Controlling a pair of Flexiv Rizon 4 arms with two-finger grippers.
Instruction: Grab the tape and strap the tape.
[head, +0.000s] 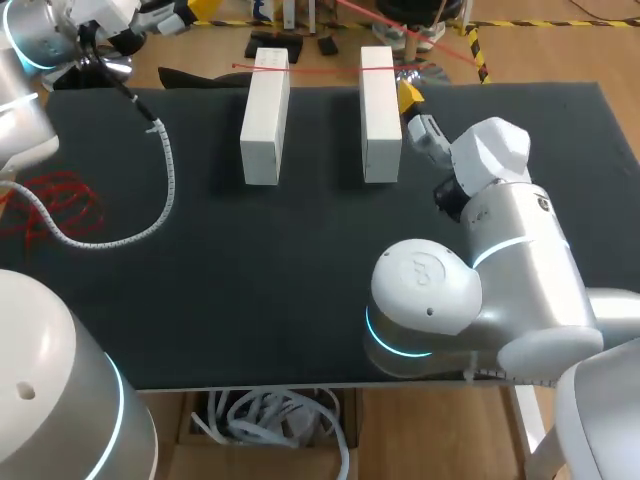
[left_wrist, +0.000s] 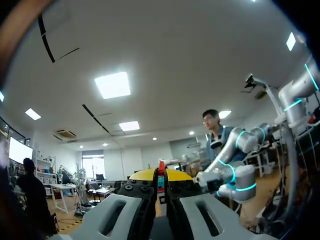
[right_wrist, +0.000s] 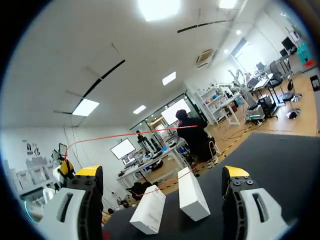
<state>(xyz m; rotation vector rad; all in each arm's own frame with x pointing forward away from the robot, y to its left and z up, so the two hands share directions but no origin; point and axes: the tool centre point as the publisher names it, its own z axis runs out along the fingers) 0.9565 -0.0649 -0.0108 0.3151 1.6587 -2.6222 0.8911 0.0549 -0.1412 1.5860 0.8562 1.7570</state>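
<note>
- Head view: shows the red tape drawn as a thin line across the far ends of the left white block and the right white block. Both lie side by side on the far part of the black table. Hard to follow where the line ends.
- Also shows a second red strand slanting past the table's far edge. Cannot tell whether it belongs to the same tape.
- Places the right gripper just beside the far end of the right white block. Mostly hidden behind its own wrist, with only one yellow tip in sight.
- Right wrist view: gives the right gripper spread wide, with nothing touching its fingers. Both blocks ahead, the tape crossing their tops.
- Places the left gripper beyond the table's far left corner, partly cut off at the view's edge.
- Left wrist view: gives the left gripper drawn almost together, with a red sliver of the tape pinched at the yellow tips. Shows nothing of the table or the blocks.
- Includes a white spiral cable sleeve curving over the table's left part.
- Includes a red tangle at the table's left edge. Too thin to tell whether it joins the tape.
</note>
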